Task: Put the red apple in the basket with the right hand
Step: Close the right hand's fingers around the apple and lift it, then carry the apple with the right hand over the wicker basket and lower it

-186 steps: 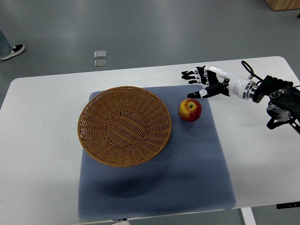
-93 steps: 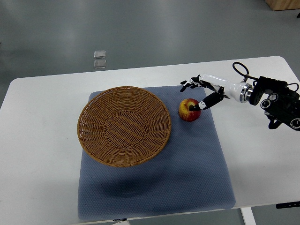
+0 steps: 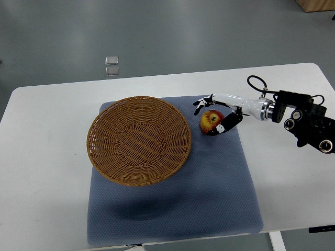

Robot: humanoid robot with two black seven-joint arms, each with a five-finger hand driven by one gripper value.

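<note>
Right robot hand [image 3: 217,112] has reached the apple [image 3: 210,121]; basket [image 3: 138,140] empty.

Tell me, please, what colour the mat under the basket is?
The mat is a dusky blue-grey with a fine dotted texture, seen in the top view.

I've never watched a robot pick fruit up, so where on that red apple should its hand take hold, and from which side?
Probably around the red apple's round middle, coming from the right, where the right hand already brackets it: fingers curve over its far side, thumb at its near right. It sits on the mat, stem up, and the basket crowds its left.
</note>
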